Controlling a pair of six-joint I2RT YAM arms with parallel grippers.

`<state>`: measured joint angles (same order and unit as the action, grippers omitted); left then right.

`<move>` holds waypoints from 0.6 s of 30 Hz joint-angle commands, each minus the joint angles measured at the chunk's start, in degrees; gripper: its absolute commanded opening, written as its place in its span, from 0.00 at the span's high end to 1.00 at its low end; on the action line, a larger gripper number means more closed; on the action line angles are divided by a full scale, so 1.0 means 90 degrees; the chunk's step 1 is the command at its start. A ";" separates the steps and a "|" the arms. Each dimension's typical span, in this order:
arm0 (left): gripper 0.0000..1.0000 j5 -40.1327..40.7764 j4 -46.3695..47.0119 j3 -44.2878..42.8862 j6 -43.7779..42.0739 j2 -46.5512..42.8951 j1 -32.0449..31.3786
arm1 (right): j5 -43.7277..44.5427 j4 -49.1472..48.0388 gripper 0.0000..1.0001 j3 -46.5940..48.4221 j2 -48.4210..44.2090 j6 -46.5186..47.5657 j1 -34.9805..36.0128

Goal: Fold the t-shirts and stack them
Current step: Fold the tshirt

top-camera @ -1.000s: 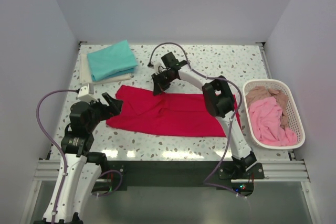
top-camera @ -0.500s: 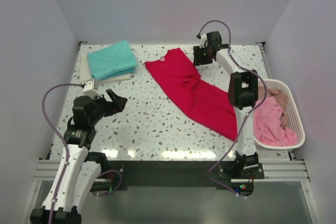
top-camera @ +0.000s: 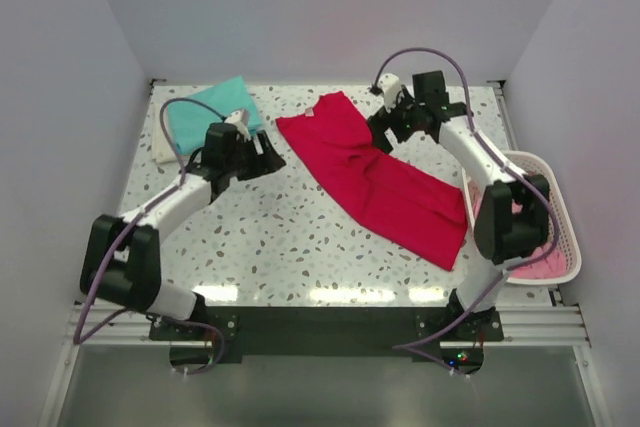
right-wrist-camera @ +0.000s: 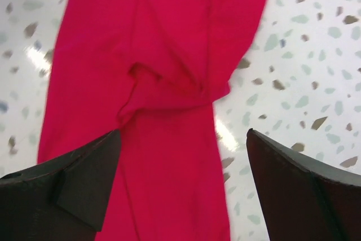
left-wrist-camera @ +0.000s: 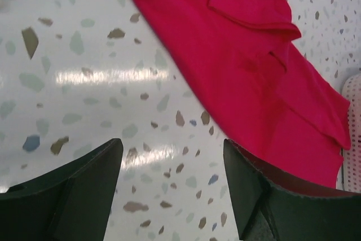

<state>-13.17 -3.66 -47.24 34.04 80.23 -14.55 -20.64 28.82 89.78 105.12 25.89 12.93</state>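
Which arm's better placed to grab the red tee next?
Right. The right hand, open, hangs directly over the red tee; the left hand, also open, is over the table beside it.

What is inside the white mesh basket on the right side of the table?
Pink fabric lies bunched in the basket. The right arm's elbow sits in front of much of the inside, so whatever lies behind it, or under the pink heap, cannot be seen.
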 commanded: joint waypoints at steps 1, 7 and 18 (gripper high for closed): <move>0.24 0.0681 0.0554 -0.1164 0.0182 0.1044 -0.0151 | -0.0880 0.0635 0.05 -0.1300 -0.1362 0.1271 0.0243; 0.31 0.1024 -0.0198 -0.2991 0.0085 0.3067 -0.0181 | 0.0290 0.1259 0.19 -0.2952 -0.2441 0.1596 0.1247; 0.39 0.1248 -0.0560 -0.4408 0.0026 0.4581 -0.0200 | 0.1960 0.0881 0.26 -0.4564 -0.2862 0.1284 0.2410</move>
<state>-3.14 -8.54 -82.52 34.46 120.07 -16.16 -8.69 38.46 50.76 81.25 37.52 31.77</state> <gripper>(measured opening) 0.618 0.745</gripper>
